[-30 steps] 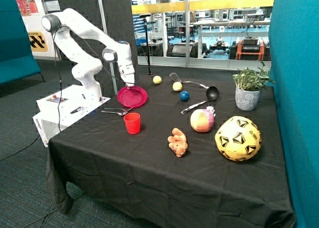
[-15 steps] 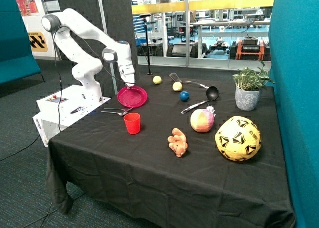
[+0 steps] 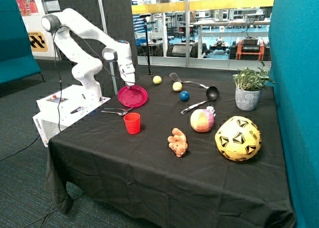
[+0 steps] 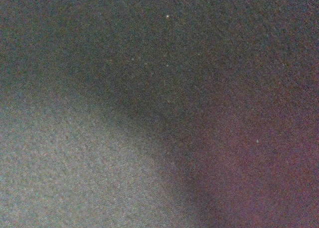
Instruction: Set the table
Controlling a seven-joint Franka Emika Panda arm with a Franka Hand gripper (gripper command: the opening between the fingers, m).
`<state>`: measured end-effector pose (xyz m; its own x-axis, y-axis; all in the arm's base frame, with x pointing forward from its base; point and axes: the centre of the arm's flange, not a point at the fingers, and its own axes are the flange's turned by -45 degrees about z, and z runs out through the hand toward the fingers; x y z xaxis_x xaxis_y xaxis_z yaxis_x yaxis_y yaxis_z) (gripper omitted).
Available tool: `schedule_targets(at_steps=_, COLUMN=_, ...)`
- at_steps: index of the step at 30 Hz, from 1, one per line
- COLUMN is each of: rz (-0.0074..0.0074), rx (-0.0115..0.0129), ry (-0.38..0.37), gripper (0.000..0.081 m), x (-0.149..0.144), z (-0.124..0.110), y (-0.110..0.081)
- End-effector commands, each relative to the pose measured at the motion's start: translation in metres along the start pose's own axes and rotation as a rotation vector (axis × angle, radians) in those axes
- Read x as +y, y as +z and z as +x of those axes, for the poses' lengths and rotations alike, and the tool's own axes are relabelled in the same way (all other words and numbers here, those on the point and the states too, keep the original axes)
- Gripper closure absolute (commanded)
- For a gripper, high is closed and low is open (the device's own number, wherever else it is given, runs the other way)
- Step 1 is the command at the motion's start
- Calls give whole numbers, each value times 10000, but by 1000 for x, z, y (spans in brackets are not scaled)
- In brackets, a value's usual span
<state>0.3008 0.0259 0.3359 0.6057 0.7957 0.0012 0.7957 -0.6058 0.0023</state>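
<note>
The table is draped in black cloth. A pink plate lies near its corner beside the robot base. My gripper points down at the plate's far rim, touching it or just above it. A red cup stands upright in front of the plate. A metal fork and a metal spoon lie between plate and cup, toward the table edge. The wrist view shows only a dark surface close up, with nothing recognisable in it.
To the right of the plate are a yellow ball, a spatula, a second yellow ball, a blue ball and a black ladle. A plush toy, a pink-yellow ball, a large yellow ball and a potted plant stand further along.
</note>
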Motion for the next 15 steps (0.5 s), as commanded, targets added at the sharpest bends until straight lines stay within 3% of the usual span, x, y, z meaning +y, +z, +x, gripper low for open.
schedule_targets(at_steps=1, rz=23, rx=-12, ry=-67, gripper=706, x=-1, z=0, y=-2)
schedule_targets(at_steps=4, rz=23, rx=-12, ry=-73, gripper=687, x=-1, z=0, y=-1)
schedule_targets(at_steps=7, rz=23, rx=-12, ry=-99, gripper=618, x=-1, z=0, y=1)
schedule_targets(at_steps=10, rz=23, rx=-12, ry=-97, gripper=664, x=-1, z=-1, y=4)
schedule_targets(at_steps=15, rz=23, rx=-12, ry=-45, gripper=554, x=1, z=-2, y=9)
